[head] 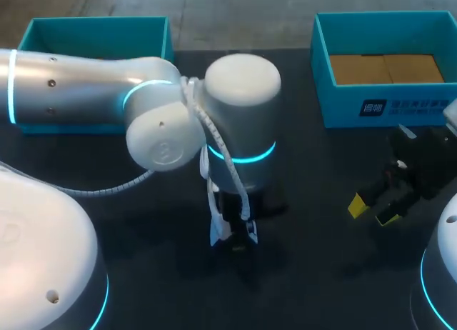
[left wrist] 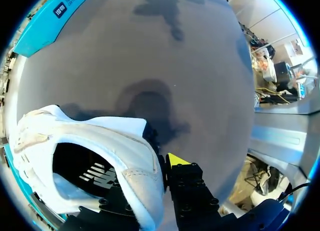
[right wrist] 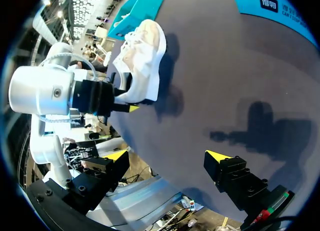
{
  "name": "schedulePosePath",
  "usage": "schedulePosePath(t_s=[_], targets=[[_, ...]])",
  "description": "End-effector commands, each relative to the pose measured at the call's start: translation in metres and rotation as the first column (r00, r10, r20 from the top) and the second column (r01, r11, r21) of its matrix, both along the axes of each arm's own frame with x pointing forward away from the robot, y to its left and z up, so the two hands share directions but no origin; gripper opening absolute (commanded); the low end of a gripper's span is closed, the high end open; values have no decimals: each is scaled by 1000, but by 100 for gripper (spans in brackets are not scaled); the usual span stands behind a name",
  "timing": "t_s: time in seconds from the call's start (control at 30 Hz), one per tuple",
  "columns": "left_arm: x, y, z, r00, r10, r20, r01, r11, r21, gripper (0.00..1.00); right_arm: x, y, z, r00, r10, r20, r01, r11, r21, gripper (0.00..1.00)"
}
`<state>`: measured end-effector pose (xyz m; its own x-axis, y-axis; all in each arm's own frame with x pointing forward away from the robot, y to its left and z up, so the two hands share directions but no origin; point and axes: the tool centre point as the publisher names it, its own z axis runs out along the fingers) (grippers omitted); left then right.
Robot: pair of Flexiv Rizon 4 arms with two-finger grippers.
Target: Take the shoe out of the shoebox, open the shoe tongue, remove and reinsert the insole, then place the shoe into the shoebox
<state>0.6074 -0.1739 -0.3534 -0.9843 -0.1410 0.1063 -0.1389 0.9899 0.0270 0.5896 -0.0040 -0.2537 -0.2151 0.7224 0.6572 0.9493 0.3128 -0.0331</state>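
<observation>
— The white sneaker [right wrist: 142, 51] is gripped at the heel collar by the left end effector [left wrist: 150, 178], which is clenched on it with one finger inside and one outside. It is held over the dark worktop [head: 321, 273], outside both boxes.
— In the head view it is almost wholly hidden by the left arm [head: 93, 87].
— The right end effector [head: 371, 210] is spread wide with nothing grasped, near the teal shoebox [head: 339, 101].
— A dark label [head: 371, 107] with white print is carried on its front wall, and brown card [head: 385, 68] is laid inside. A second teal box [head: 93, 30] is set far left.
— A striped logo on the dark insole [left wrist: 97, 175] is shown only by the left wrist view.
</observation>
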Motion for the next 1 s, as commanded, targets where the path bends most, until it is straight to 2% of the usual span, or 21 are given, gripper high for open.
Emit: schedulePosePath(t_s=[0.03, 0.4, 0.63, 0.93, 1.0], targets=[[12, 17, 21, 1000, -2, -9, 2, 1000, -15, 0, -1, 0, 0, 1000, -2, 1, 2, 1000, -3, 100], [37, 40, 56, 1000, -26, -16, 26, 999, -28, 0, -1, 0, 0, 1000, -2, 1, 2, 1000, -3, 100], [60, 59, 82, 997, -69, -38, 67, 997, -40, 0, -1, 0, 0, 1000, -2, 1, 2, 1000, -3, 100], [97, 81, 125, 994, -99, -48, 98, 995, -29, 0, -1, 0, 0, 1000, -2, 1, 2, 1000, -3, 100], [111, 86, 138, 995, -91, -35, 90, 996, -17, 0, -1, 0, 0, 1000, -2, 1, 2, 1000, -3, 100]])
